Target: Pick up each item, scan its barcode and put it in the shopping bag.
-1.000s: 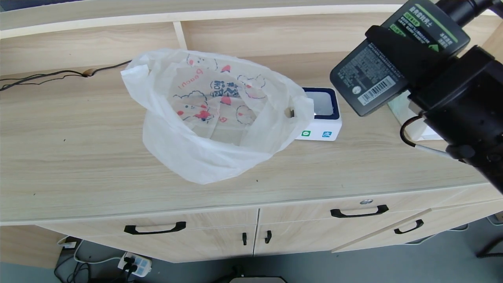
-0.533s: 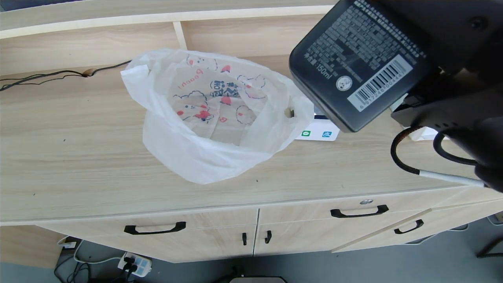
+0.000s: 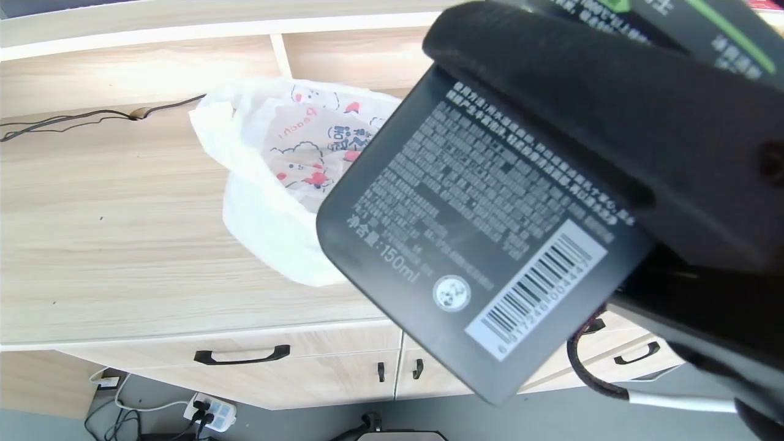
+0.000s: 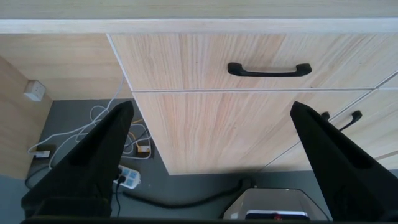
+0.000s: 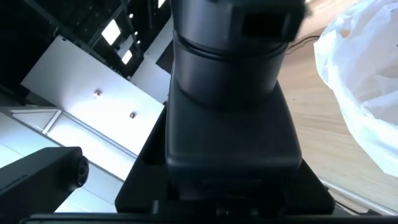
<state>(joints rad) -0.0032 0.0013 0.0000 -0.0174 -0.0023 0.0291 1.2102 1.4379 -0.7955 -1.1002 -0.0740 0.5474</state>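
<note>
Pale wooden counter (image 3: 122,233), with white shopping bag (image 3: 263,214) open on it. To the right of the bag and raised close to the head camera, black bottle (image 3: 465,233), pinched in right gripper (image 3: 637,202). Shows its barcode (image 3: 539,288) to that camera and hides the bag's right half. Left gripper (image 4: 211,109) spread wide, holding nothing, low beneath the bag's level, before drawer handle (image 4: 268,69).

The right gripper (image 3: 625,196) has carried the black bottle (image 3: 465,245) upward and to the left, much nearer the head camera. It now overlaps the shopping bag (image 3: 257,202).
</note>
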